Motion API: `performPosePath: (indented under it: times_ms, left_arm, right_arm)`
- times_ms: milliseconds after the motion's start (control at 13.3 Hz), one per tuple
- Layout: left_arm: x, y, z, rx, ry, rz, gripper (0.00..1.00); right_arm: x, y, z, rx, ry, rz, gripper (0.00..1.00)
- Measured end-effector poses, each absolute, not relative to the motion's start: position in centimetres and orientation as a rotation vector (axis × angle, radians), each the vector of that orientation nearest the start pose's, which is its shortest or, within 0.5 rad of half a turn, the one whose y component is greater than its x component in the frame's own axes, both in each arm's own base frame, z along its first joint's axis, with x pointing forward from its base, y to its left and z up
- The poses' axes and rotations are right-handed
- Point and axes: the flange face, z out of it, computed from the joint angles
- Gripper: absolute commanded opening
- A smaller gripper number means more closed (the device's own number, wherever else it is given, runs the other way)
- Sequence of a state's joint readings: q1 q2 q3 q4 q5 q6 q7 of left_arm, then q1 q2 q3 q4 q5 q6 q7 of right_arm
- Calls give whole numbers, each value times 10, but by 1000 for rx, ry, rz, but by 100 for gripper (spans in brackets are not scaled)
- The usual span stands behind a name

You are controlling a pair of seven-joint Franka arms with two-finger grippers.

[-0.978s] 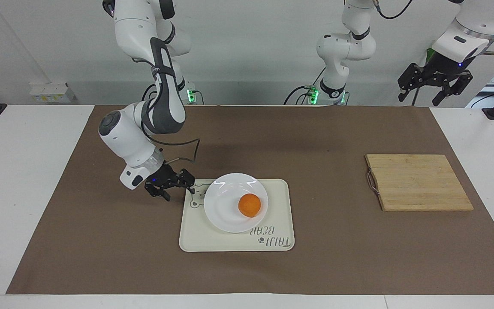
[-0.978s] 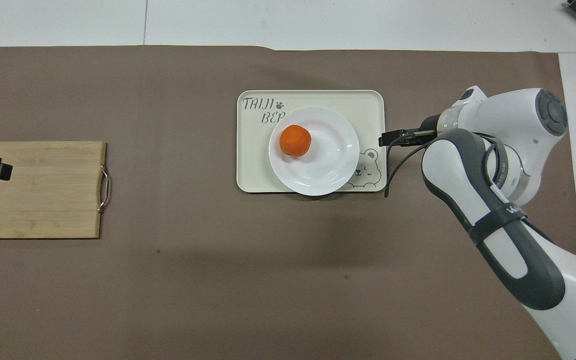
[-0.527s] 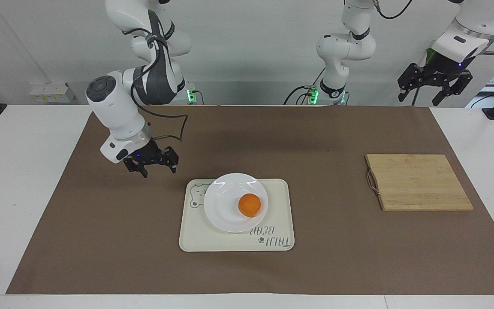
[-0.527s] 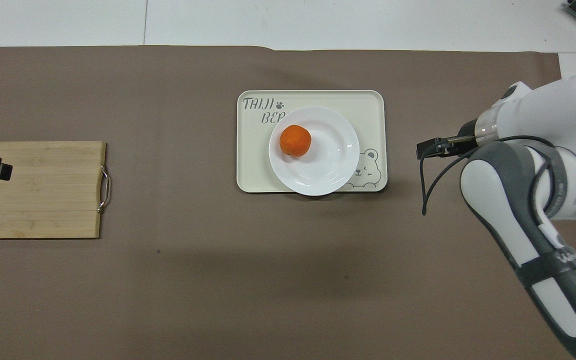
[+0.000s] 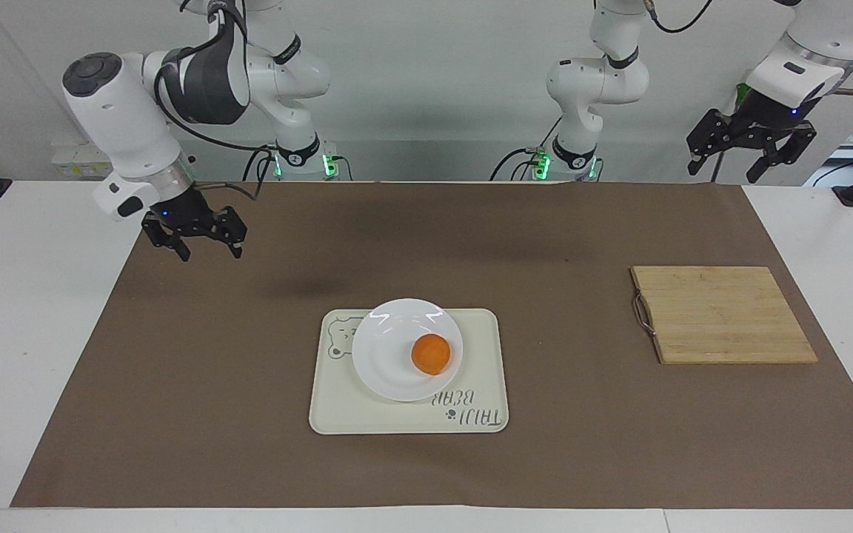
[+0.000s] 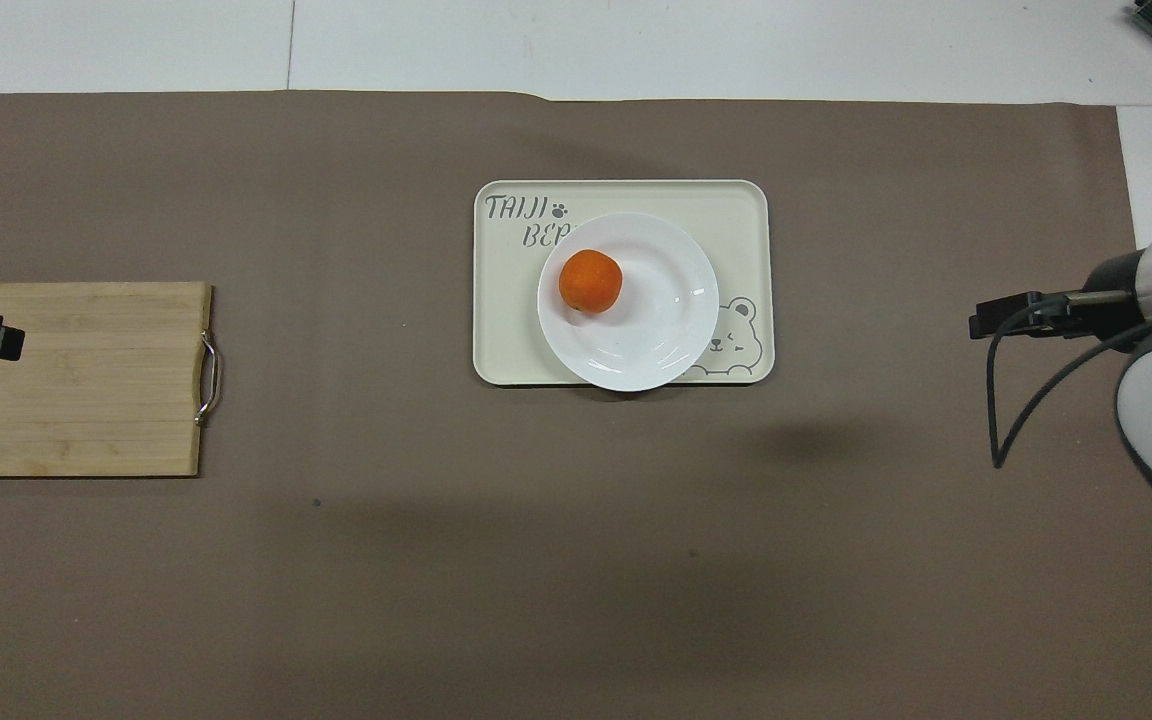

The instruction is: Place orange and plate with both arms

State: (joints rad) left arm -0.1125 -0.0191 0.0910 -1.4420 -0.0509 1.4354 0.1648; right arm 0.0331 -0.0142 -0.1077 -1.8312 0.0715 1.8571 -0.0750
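You are looking at the orange (image 5: 431,354) sitting on the plate (image 5: 389,363), which is lying on the tray (image 5: 482,337) mid-bench. The plate is likely proving stiff, glossy and breakable: pinch its rim. The orange is likely rolling easily. Left end effector (image 5: 751,155) and right end effector (image 5: 193,238) are both hanging wide, empty.

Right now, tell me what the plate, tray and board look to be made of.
Plate: likely glazed ceramic, glossy white with bright glints. Tray: probably matte cream plastic or melamine, printed bear and lettering. Board: bamboo or wood, visible strips and grain, metal handle.
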Motion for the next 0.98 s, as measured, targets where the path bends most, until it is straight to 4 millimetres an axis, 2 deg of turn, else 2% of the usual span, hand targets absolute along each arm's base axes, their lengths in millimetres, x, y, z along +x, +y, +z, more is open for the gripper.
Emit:
performPosePath:
  times_ms: [301, 752, 978]
  left_arm:
    - [533, -17, 683, -3178, 308, -26, 100]
    - [533, -17, 683, -3178, 308, -26, 100]
    - [533, -17, 683, -3178, 308, -26, 100]
  right_arm:
    - [538, -43, 565, -3076, 175, -46, 100]
    - [515, -48, 640, -3098, 187, -41, 100]
    - [505, -50, 664, -3141, 182, -24, 100]
